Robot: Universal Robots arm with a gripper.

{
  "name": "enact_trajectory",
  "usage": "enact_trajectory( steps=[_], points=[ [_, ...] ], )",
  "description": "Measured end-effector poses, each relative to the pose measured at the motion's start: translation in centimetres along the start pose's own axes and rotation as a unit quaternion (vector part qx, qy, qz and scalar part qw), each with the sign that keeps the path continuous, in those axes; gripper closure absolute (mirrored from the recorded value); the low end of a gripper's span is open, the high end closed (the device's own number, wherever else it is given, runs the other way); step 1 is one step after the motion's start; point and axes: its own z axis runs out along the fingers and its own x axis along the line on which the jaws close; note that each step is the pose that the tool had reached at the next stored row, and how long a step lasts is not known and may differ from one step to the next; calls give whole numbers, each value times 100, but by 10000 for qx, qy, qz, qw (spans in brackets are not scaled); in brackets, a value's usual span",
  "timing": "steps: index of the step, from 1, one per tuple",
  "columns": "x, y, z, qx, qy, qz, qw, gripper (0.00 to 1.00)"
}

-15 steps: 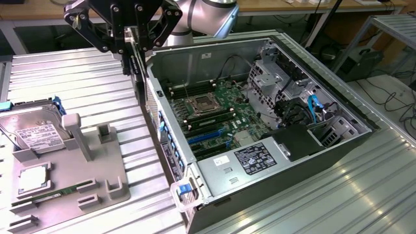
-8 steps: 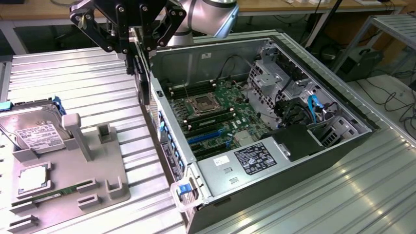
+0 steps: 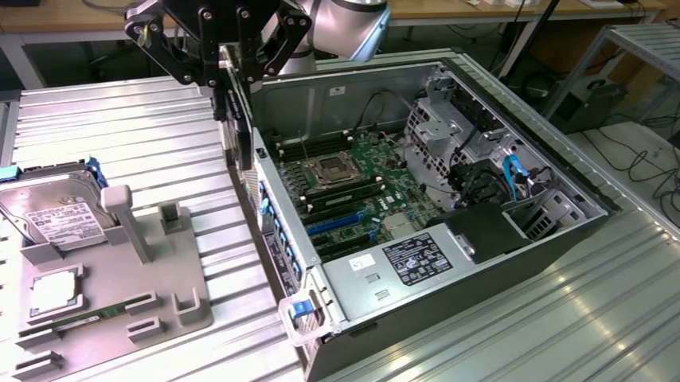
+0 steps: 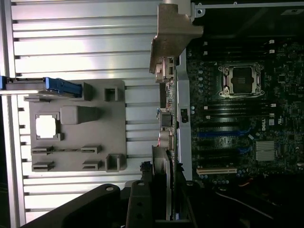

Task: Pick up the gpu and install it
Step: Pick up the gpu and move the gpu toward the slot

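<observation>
The gripper point(image 3: 232, 73) was closed on the gpu point(image 3: 236, 127), pinching the thin card between its fingers. The card hung straight down from the hand, standing on its edge. In the wrist view, the gpu's silver end bracket point(image 4: 172, 35) was at the far end, away from the hand. The card was up in the air, right over the side wall of the open computer case point(image 3: 351, 79). The green motherboard point(image 3: 367, 179) lay inside the case. Beside the case, on the metal table point(image 3: 138, 135), sat a grey holder point(image 3: 117, 294) with a hard drive point(image 3: 59, 215) and a memory stick point(image 3: 91, 316) in it.
</observation>
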Motion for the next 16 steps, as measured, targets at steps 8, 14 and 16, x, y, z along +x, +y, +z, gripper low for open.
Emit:
enact_trajectory(
  steps=[8,14,16],
  points=[
    [-61,2,6,0,0,0,10000,73],
    [-119,4,11,0,0,0,10000,73],
    [-136,5,12,0,0,0,10000,73]
  ],
)
